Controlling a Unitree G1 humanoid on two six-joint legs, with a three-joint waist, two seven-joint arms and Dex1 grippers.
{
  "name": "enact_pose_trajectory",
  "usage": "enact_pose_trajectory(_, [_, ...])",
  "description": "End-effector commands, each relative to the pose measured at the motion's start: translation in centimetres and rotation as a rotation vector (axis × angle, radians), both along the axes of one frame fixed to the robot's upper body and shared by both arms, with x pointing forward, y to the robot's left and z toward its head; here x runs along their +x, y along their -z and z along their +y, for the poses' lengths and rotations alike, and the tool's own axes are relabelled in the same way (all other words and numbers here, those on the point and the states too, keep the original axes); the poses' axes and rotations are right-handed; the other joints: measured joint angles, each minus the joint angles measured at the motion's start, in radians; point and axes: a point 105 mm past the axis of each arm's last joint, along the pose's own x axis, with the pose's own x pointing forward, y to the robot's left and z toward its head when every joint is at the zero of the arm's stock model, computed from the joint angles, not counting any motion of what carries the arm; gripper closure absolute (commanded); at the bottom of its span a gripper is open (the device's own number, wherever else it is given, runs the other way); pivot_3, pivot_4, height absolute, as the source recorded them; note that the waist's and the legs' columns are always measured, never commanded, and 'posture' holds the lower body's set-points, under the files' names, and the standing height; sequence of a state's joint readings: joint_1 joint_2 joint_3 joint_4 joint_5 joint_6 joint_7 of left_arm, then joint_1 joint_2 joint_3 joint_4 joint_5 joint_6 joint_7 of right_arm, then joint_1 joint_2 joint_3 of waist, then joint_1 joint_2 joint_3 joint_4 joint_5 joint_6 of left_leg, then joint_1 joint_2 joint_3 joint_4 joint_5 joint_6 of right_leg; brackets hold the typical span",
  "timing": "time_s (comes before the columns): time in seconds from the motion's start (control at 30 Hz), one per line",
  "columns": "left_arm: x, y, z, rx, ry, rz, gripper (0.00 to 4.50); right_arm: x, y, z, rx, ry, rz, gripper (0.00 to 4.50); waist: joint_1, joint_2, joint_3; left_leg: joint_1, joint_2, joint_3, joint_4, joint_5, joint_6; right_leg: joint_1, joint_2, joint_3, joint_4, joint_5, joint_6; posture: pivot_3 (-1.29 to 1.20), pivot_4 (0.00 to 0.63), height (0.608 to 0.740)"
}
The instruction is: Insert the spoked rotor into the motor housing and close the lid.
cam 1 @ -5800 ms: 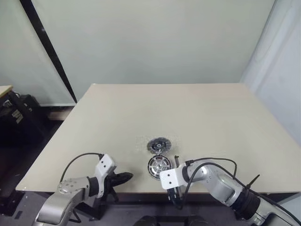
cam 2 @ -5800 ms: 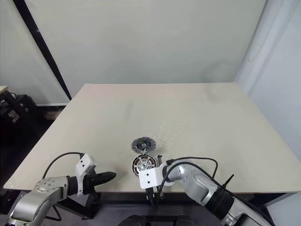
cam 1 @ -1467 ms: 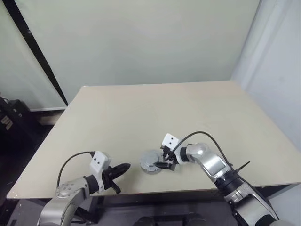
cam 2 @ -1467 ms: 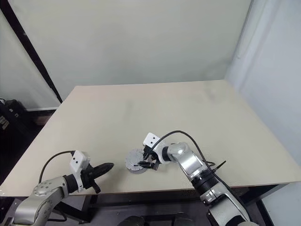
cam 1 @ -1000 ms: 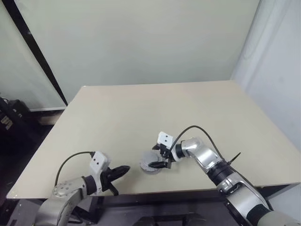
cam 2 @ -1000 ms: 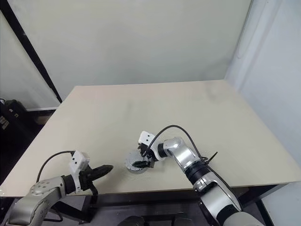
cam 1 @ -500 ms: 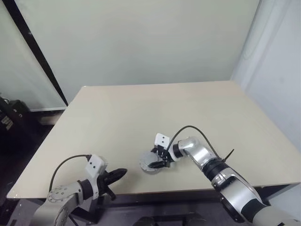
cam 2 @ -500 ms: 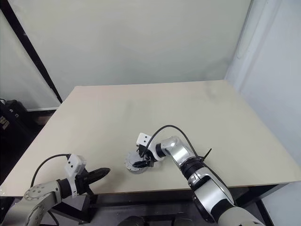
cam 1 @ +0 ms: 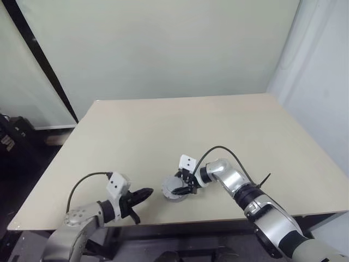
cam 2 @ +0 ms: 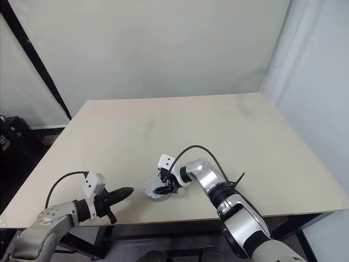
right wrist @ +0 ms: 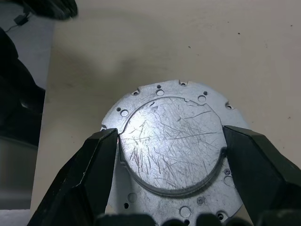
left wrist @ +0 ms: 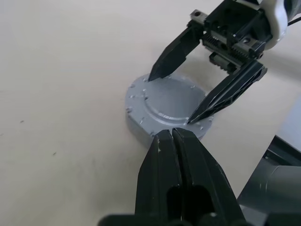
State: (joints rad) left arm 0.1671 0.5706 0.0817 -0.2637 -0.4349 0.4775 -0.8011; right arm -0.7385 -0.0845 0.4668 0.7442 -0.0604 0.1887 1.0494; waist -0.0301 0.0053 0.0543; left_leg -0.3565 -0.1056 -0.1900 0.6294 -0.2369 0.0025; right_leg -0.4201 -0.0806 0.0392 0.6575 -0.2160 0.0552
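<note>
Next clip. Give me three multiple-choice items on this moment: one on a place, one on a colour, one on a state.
1. Where on the table does the lid lie?
A. near the front edge
B. at the far edge
C. in the right corner
2. What colour is the lid?
A. red
B. scratched silver-grey
C. blue
3. The left hand is:
A. wide open
B. shut on the lid
C. shut, empty
Key: A, it lies just ahead of both arms; B, bare scratched metal; C, closed together with nothing between.
</note>
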Motion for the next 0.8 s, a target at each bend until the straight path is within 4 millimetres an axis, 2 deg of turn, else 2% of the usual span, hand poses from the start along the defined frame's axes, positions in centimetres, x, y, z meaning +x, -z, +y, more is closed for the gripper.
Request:
enact_pose_trajectory(0.03, [0.7, -0.2, -0.3, 0.001, 0.020, -0.031, 4.50, 0.1, -0.8, 0.4, -0.003, -0.032, -0.035, 1.13, 0.000, 0.000, 0.000, 0.000, 0.000, 0.000, 0.000, 0.000, 0.000, 0.000, 0.000, 0.000, 0.000, 0.000, 0.000, 0.00, 0.000, 0.740])
enact_pose_trajectory(0.3, [1.6, 0.8, -1.3, -0.021, 0.043, -0.024, 4.50, 0.2, -0.8, 0.2, -0.021, -0.042, -0.046, 1.13, 0.000, 0.000, -0.001, 0.001, 0.000, 0.000, 0.000, 0.000, -0.001, 0.001, 0.002, 0.000, 0.000, 0.001, -0.001, 0.00, 0.000, 0.740])
enact_pose_trajectory(0.7, [1.8, 1.2, -1.3, -0.027, 0.054, -0.032, 4.50, 0.6, -0.7, 0.2, -0.020, 0.012, -0.027, 1.13, 0.000, 0.000, -0.001, 0.002, 0.002, 0.000, 0.000, 0.000, -0.001, 0.002, 0.007, 0.001, 0.000, 0.002, -0.003, 0.00, 0.000, 0.740])
enact_pose_trajectory(0.8, [1.9, 1.2, -1.3, -0.027, 0.052, -0.033, 4.50, 0.7, -0.8, 0.2, -0.012, 0.028, -0.011, 1.13, 0.000, 0.000, -0.001, 0.002, 0.010, 0.001, 0.001, 0.000, -0.003, 0.002, 0.010, 0.001, 0.000, 0.003, -0.005, 0.00, 0.000, 0.740])
